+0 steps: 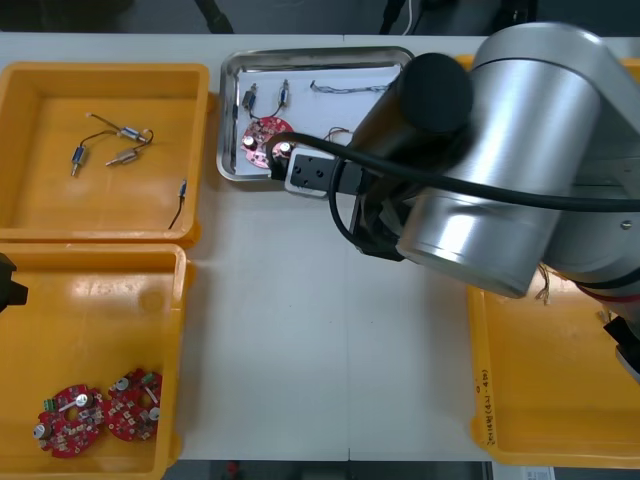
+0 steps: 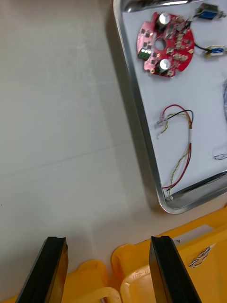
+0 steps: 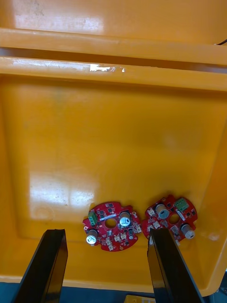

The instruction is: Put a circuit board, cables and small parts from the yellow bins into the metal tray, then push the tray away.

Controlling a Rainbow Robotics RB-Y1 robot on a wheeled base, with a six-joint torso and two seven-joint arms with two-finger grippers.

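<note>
- The metal tray [image 1: 228, 120] sits at the upper centre of the front view. Its long axis runs left to right, and its right end is hidden under the right arm [image 1: 500, 170].
- A circuit board [image 1: 265, 140] lies flat in the tray's lower left part. Two small metal parts [image 1: 284, 95] lie just above it, pointing roughly up and down the frame.
- A twisted blue and white cable [image 1: 345, 88] stretches left to right along the tray's upper part.
- A red and yellow cable [image 2: 178, 147] lies lengthwise beside the tray's near long wall. One end sits in the corner next to the bins and the loose ends point toward the board.
- The right gripper [image 2: 109, 239] is spread wide and holds nothing. It is over the bare table [image 2: 61, 118] beside the tray, at the rims of the right bins [image 2: 142, 265].
- The left gripper [image 3: 106, 234] is also wide open and empty. It is above the lower-left yellow bin [image 1: 100, 320], where two spare boards [image 1: 70, 418] lie side by side at the lower left.
</note>
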